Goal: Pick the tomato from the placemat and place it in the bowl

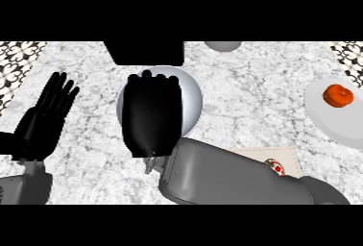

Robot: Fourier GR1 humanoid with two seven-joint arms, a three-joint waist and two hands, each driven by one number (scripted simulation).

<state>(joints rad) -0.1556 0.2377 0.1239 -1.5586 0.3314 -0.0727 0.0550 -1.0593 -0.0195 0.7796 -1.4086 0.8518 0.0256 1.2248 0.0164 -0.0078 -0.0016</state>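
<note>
My right hand (150, 117) lies over the silver bowl (190, 96) at the counter's middle, its back up and its fingers curled, so most of the bowl's inside is hidden. I see nothing in that hand. My right forearm crosses the beige placemat (284, 154) and hides most of it. At the forearm's edge a small red and white thing (276, 167) peeks out on the mat. A round orange-red fruit (338, 95) with a dark stem sits on a white plate (333, 122) at the far right. My left hand (42, 120) rests open at the left, fingers up.
A black object (144, 52) stands at the back, just behind the bowl. A grey round thing (223, 45) shows at the top edge. Patterned tile strips border the marble counter at the far left (18, 60) and far right.
</note>
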